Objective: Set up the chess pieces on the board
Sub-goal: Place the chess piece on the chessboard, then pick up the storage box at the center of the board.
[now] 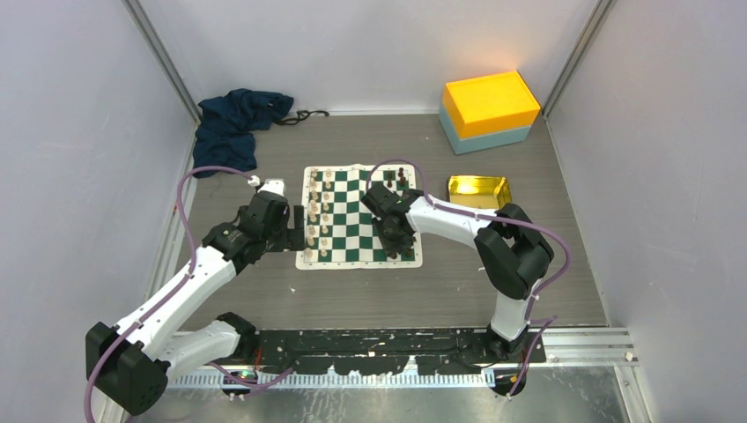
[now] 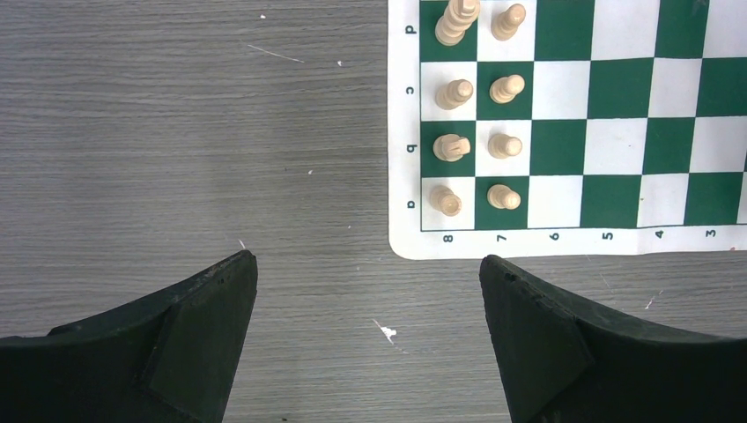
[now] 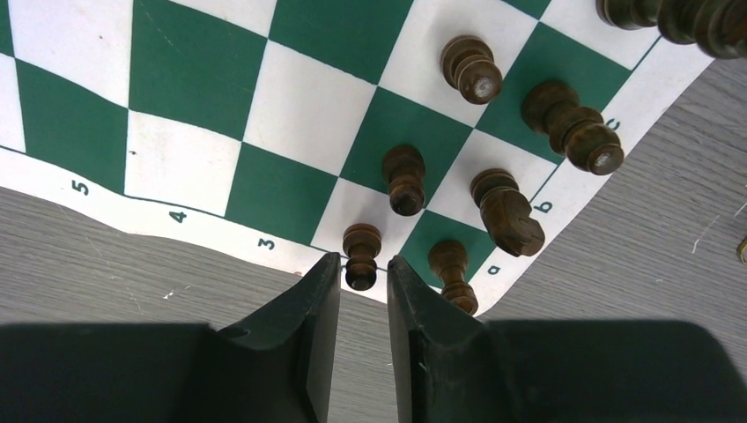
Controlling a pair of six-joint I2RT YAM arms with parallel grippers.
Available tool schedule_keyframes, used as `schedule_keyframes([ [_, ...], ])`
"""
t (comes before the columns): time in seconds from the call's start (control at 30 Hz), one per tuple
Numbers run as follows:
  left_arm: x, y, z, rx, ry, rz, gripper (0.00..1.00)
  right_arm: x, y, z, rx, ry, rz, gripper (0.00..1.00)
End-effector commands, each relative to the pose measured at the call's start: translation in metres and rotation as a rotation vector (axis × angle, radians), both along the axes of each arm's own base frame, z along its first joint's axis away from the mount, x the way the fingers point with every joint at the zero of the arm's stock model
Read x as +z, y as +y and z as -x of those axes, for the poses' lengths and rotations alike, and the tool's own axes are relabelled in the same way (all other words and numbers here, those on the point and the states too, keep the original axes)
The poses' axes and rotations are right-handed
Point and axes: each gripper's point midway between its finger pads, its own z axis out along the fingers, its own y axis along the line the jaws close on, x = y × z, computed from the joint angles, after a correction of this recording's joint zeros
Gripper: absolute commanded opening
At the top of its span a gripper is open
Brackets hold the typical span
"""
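We're placing dark pawns: right gripper (image 3: 363, 264) at the board's (image 3: 189, 115) near right corner, jaws part-open astride a dark pawn (image 3: 362, 249) standing on its square, seemingly just clear of it. Next we lift straight up without tipping it. Left gripper (image 2: 368, 264) wide open, empty.

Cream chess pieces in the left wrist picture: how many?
8: two rows of four cream pieces on the board, at its corner. More may sit beyond the picture's top edge.

Checked board (image 1: 357, 231), cream pieces (image 1: 324, 211) left, dark pieces (image 1: 394, 177) right
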Motion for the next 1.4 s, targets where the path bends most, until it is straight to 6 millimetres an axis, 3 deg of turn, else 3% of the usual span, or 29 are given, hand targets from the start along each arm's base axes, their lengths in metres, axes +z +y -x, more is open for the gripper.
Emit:
schedule_keyframes([
  [0.0,0.011,-0.004,-0.007,0.012,-0.038,0.034,0.97,0.018,0.01,-0.012,-0.002,-0.042,-0.035,0.33],
  [0.23,0.013,-0.004,-0.008,0.012,-0.044,0.035,0.97,0.043,0.015,-0.019,0.005,-0.077,-0.049,0.33],
  [0.47,0.015,-0.004,-0.009,0.014,-0.052,0.035,0.97,0.09,0.015,-0.037,-0.031,-0.202,-0.079,0.33],
  [0.63,0.018,-0.004,-0.011,0.012,-0.058,0.035,0.97,0.117,-0.004,-0.06,-0.109,-0.316,-0.058,0.34],
  [0.73,0.02,-0.003,-0.011,0.012,-0.065,0.031,0.97,0.127,-0.025,-0.077,-0.183,-0.373,-0.035,0.38],
  [1.03,0.023,-0.002,-0.011,0.01,-0.074,0.028,0.97,0.114,-0.092,-0.123,-0.371,-0.388,-0.001,0.42],
  [1.37,0.022,0.0,-0.01,0.012,-0.07,0.02,0.98,0.083,-0.13,-0.151,-0.454,-0.353,0.029,0.43],
])
